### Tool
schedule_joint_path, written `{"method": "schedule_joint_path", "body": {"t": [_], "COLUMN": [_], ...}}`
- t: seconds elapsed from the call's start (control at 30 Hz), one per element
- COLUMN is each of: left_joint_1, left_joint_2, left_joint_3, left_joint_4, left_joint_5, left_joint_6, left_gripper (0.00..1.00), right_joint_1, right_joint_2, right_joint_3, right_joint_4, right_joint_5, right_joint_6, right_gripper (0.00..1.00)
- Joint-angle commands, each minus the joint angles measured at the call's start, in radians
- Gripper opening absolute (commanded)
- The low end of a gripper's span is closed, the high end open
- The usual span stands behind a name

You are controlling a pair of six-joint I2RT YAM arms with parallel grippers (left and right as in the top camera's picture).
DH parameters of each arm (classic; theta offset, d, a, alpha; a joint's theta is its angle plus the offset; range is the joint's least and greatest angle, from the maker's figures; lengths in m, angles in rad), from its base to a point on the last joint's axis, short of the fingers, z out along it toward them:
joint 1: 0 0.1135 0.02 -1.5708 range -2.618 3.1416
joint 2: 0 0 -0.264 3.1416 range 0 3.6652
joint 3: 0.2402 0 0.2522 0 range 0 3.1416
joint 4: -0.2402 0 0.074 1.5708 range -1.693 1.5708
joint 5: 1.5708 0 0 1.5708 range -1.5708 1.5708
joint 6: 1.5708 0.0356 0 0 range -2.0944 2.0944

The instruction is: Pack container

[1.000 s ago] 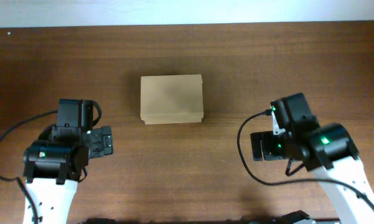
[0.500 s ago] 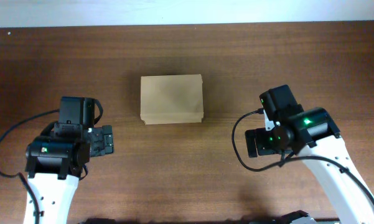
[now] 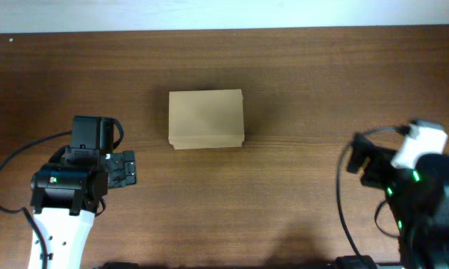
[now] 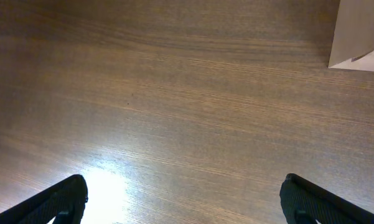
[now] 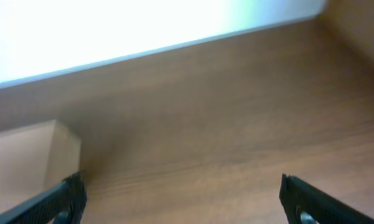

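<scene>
The left arm (image 3: 56, 232) is a white link ending in boxy black housings and a black left end effector (image 3: 127, 168), with a thin black cable (image 3: 6, 179) looping off it and a small green light (image 3: 52, 178); the right arm (image 3: 426, 205), blurred, looks dark with a white block (image 3: 422, 140)

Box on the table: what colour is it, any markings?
The box is plain tan cardboard, no markings visible; the overhead view shows it best.

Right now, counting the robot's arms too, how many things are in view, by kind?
Cardboard box: 1
Robot arms: 2, the left arm and the right arm
Total: 3
</scene>
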Motion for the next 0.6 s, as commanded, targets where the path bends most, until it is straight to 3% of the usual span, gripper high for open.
{"method": "schedule_joint_path", "body": {"t": [0.0, 0.37, 0.57], "left_joint_1": [-0.004, -0.004, -0.004], "left_joint_2": [0.003, 0.003, 0.003], "left_joint_3": [-0.007, -0.007, -0.007], "left_joint_4": [0.002, 0.002, 0.002], "left_joint_5": [-0.007, -0.007, -0.007], "left_joint_6": [-0.006, -0.006, -0.006], "left_gripper": [1.0, 1.0, 1.0], "right_joint_1": [-0.051, -0.058, -0.058], "right_joint_2": [-0.138, -0.547, -0.666], "right_joint_3": [-0.122, -0.621, -0.778], "right_joint_4": [0.063, 0.275, 0.294], "right_joint_5": [0.057, 0.018, -0.07], "right_joint_6": [0.008, 0.009, 0.009], "right_gripper": [0.99, 0.99, 0.99]}}
